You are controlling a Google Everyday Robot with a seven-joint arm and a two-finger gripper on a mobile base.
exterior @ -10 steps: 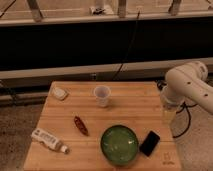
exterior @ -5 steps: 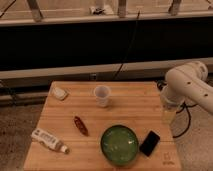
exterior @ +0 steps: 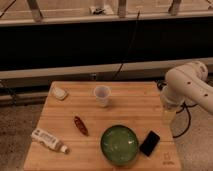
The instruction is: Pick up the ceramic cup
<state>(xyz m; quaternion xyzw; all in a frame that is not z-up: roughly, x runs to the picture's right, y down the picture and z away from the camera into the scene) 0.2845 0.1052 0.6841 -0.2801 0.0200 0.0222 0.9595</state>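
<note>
The small plain white tapered ceramic cup (exterior: 102,95) stands upright on the light wooden table (exterior: 135,107), rim up, its long axis vertical. From the pale gripper (exterior: 169,114), which hangs at the end of the white arm (exterior: 187,85) over the table's right edge, the cup lies well apart: off toward the left of the view and slightly farther back, with bare wood between them. Whether the gripper is open or closed cannot be told; it seems to hold nothing and touch nothing. The reach looks to be the step in hand, sideways across the table and then down around the cup's walls. The large round green bowl (exterior: 119,145) and flat black phone (exterior: 149,143) lie nearer the camera than the gripper, out of that line
</note>
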